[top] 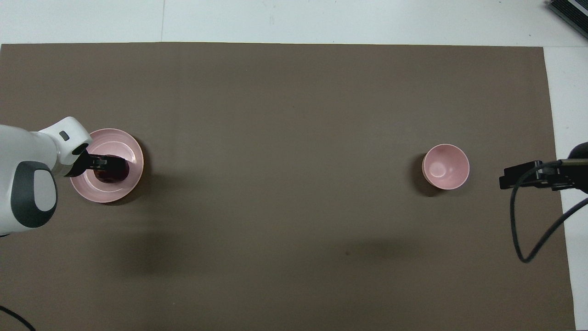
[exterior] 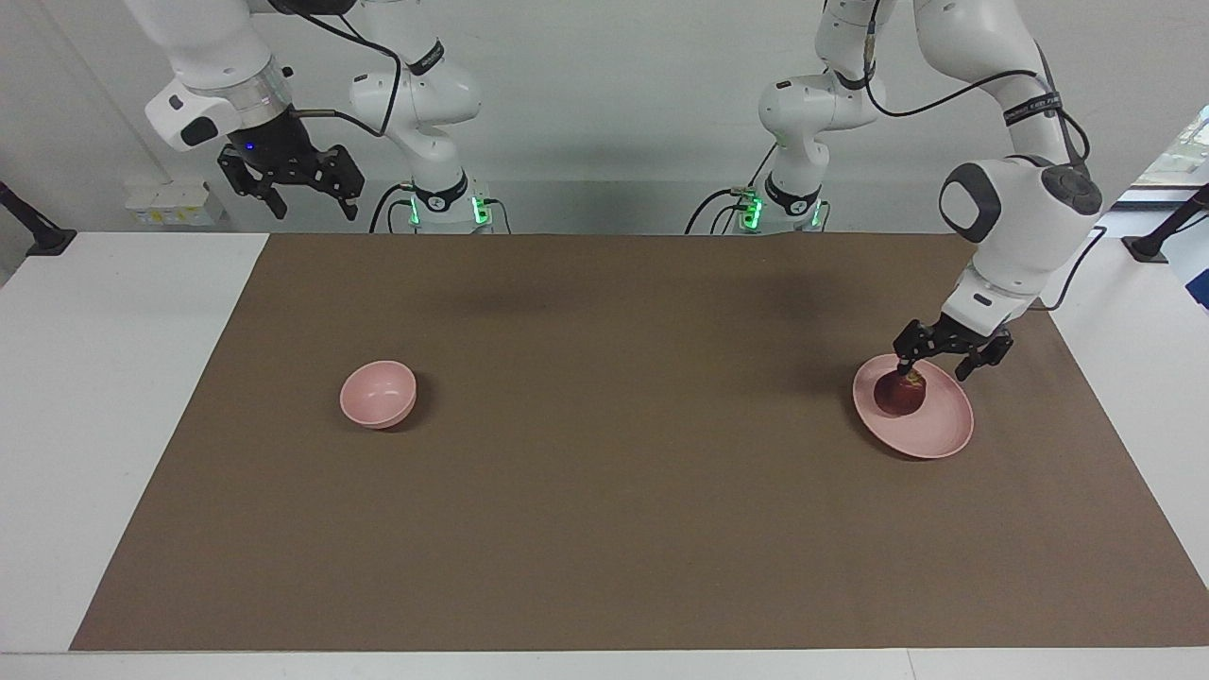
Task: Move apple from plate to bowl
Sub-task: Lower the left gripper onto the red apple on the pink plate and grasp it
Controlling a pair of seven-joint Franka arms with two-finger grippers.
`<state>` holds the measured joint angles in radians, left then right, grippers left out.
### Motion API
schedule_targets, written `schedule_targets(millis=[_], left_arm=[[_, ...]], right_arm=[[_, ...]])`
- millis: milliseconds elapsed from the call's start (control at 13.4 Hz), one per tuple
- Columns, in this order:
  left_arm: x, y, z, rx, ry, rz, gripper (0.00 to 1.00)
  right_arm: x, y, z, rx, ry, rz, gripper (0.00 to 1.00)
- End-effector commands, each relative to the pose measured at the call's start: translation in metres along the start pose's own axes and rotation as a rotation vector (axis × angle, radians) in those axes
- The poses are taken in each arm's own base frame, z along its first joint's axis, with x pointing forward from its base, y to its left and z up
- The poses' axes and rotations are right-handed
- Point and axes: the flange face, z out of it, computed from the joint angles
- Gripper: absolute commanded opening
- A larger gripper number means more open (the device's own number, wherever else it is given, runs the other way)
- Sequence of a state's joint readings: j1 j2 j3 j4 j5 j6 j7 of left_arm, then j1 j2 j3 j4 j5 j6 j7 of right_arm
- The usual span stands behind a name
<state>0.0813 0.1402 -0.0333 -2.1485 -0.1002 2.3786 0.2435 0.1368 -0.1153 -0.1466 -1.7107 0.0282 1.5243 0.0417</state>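
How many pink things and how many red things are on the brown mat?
Pink things: 2, the plate and the bowl
Red things: 1, the apple on the plate
Total: 3

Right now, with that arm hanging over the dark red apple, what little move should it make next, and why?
Probably a short drop, then closing. The left gripper is open just above the small dark red apple, which sits on the flat pale pink plate, not yet gripped. The right gripper waits, raised.
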Motion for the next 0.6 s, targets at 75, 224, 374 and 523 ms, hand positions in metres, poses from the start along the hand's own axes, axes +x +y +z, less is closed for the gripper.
schedule_targets(millis=[75,224,374,523], left_arm=[[-0.009,0.0,0.006,0.009,0.059,-0.001,1.0],[-0.006,-0.003,0.003,0.018,0.09,-0.003,0.56],[-0.007,-0.003,0.005,0.015,0.078,0.0,0.29],[-0.005,-0.003,0.004,0.015,0.081,-0.008,0.09]], right_arm=[[-0.001,0.0,0.012,0.026,0.006,-0.004,1.0],[0.001,-0.004,0.015,0.057,0.013,0.016,1.0],[0.002,-0.018,0.02,0.077,0.007,0.043,1.0],[0.006,-0.02,0.024,0.079,0.015,0.051,1.0]])
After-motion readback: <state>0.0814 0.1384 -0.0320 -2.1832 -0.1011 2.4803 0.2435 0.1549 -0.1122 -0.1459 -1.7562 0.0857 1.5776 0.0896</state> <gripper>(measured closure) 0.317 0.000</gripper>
